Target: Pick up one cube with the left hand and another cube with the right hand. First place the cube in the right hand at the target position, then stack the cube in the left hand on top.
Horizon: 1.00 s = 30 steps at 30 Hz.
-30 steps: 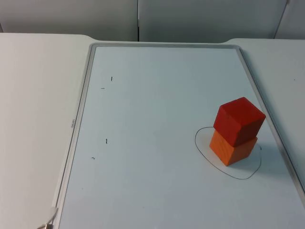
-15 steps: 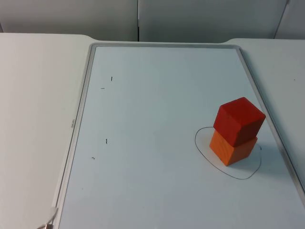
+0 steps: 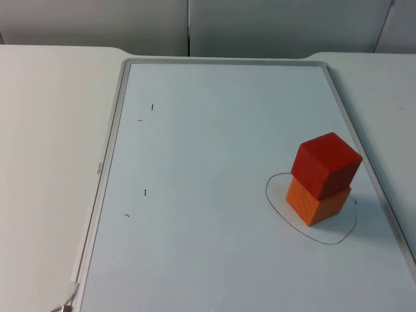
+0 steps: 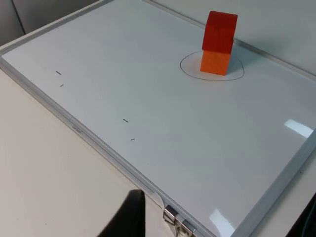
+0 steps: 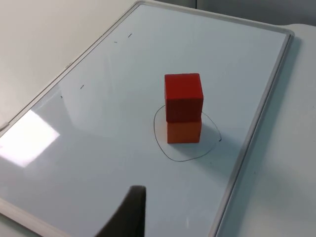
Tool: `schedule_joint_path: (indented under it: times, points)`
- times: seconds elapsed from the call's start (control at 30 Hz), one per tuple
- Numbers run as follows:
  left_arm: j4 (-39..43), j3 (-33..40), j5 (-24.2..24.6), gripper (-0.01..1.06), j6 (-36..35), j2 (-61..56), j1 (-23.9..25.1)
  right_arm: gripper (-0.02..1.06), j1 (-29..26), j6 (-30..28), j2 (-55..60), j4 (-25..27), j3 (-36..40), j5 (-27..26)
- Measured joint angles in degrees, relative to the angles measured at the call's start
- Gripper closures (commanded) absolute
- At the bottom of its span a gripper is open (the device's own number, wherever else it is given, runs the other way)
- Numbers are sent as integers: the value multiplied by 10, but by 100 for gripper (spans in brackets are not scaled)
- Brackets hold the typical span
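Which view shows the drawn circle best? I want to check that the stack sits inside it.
The right wrist view: the circle rings the orange cube with the red cube on top. The left wrist view shows it smaller, and in the top view the cubes cover its far side.

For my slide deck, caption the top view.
Red cube stacked on orange cube inside the drawn outline on the whiteboard.
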Motion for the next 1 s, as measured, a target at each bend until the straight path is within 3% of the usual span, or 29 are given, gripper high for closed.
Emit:
schedule_joint_path:
  times: [0.63,0.8,0.9,1.0]
  points:
    - [0,0,0,0,0,0,0,0,-10,1,0,0,0,0]
    - [0,0,0,0,0,0,0,0,-90,1,0,0,0,0]
    - [0,0,0,0,0,0,0,0,-181,1,0,0,0,0]
    - [0,0,0,0,0,0,0,0,-228,1,0,0,0,0]
